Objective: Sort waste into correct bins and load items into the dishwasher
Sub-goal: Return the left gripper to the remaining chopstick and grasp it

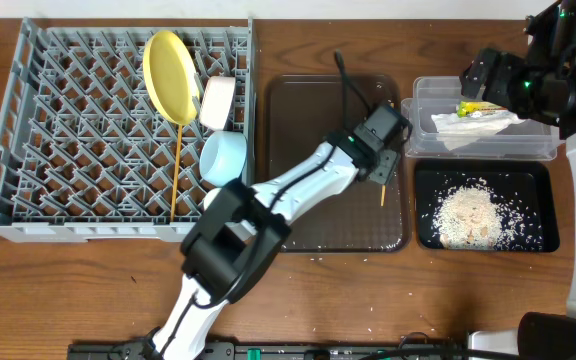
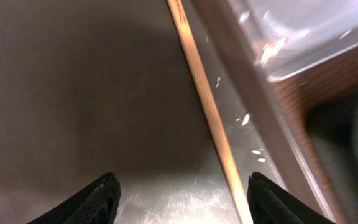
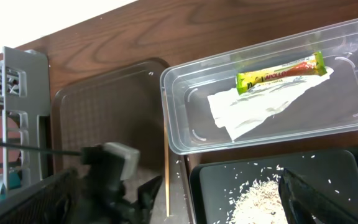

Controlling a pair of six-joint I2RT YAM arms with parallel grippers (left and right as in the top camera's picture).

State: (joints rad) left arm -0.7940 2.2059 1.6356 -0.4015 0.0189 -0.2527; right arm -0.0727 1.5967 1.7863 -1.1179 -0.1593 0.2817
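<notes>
Chopstick (image 2: pixel 213 118), thin and pale wood, lies flat along the 3 o'clock edge of the brown serving tray (image 1: pixel 308 130), running from 12 toward 6 o'clock. Our left hand (image 2: pixel 182 186) hangs over it, fingers spread and gripping nothing. The stick lies between the tips, closer to the one at 3 o'clock. The tray's raised rim runs just beside the stick, speckled with a few rice grains (image 2: pixel 246 118).

Past that rim we see the clear tub (image 1: pixel 423 100) at 2 o'clock, holding the green-yellow wrapper (image 3: pixel 281 70) on the white napkin (image 3: pixel 260 109). The black tray (image 1: pixel 538 185) at 4 o'clock holds a rice heap (image 1: pixel 468 215). Our right hand (image 3: pixel 178 186), open and empty, hovers over the tub.

At 9 o'clock the grey rack (image 1: pixel 68 120) carries the yellow plate (image 1: pixel 171 65), white bowl (image 1: pixel 218 100), blue bowl (image 1: pixel 223 157) and a second chopstick (image 1: pixel 176 170).
</notes>
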